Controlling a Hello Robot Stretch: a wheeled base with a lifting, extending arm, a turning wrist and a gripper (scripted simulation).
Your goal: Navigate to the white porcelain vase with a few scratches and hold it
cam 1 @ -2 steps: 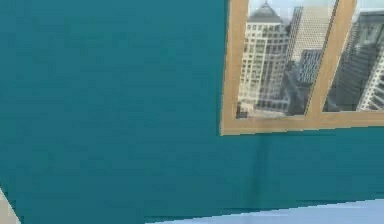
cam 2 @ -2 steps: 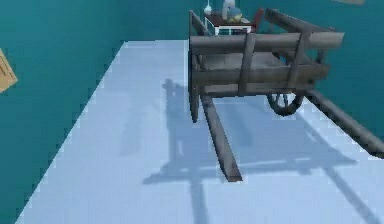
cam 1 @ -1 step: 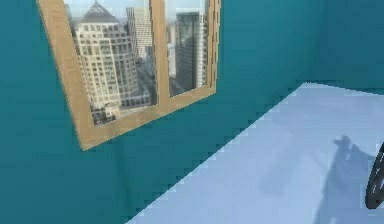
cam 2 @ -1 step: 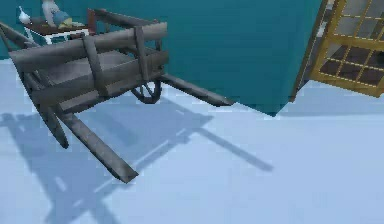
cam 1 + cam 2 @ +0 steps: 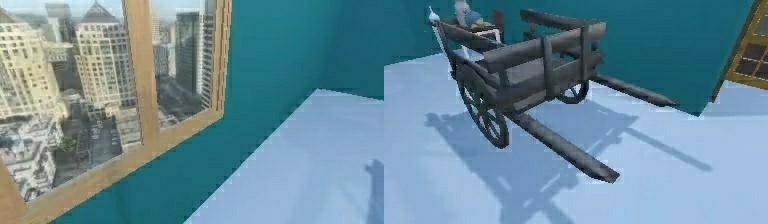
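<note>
The wall (image 5: 290, 60) is teal, the floor (image 5: 300, 160) pale blue. The window frame (image 5: 142, 70) at nine o'clock is light brown, the cart (image 5: 524, 75) dark grey.

One wooden cart (image 5: 534, 75), two wheels (image 5: 484, 110), two windows (image 5: 100, 90).

Forward view close on window (image 5: 100, 90), teal wall (image 5: 280, 60); arm side view near cart (image 5: 524, 75), same floor (image 5: 684, 180).

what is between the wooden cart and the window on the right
In the arm side view the stretch between the cart and the window is bare: pale floor backed by the teal wall.
</note>
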